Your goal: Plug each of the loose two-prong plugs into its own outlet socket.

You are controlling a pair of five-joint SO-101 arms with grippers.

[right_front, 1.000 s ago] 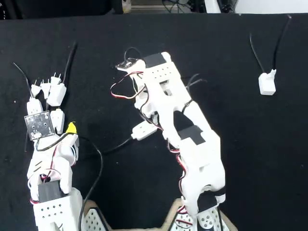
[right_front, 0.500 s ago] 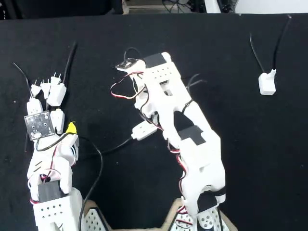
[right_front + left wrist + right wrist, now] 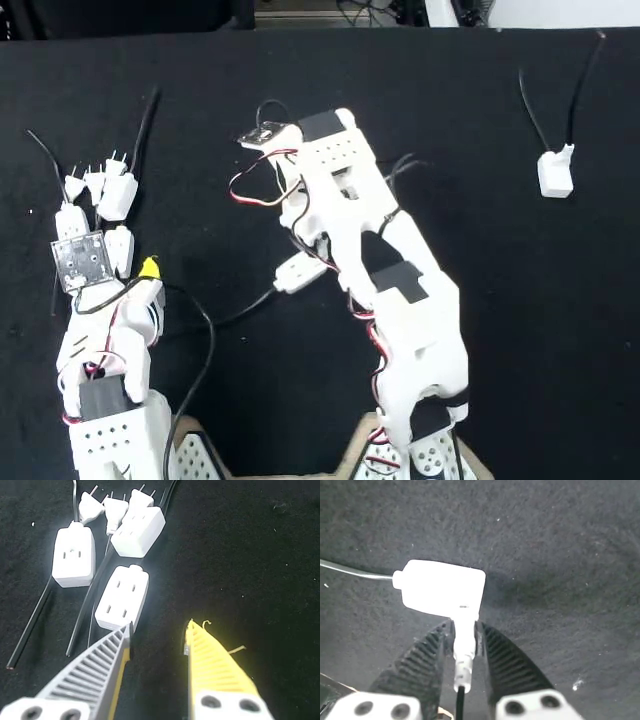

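The table (image 3: 470,300) is covered with black cloth, and toward its left side lie 3 loose two-prong plugs (image 3: 114,511) close together, just beside a white corded socket block, with a corded socket (image 3: 74,555) and a double socket (image 3: 122,597) near them. Near the middle lies a white socket block (image 3: 297,271) with a thin black cord (image 3: 235,312) trailing toward the near left. Well apart at the far right lies another white block (image 3: 555,174), with 2 black cords (image 3: 580,80) running to the far edge
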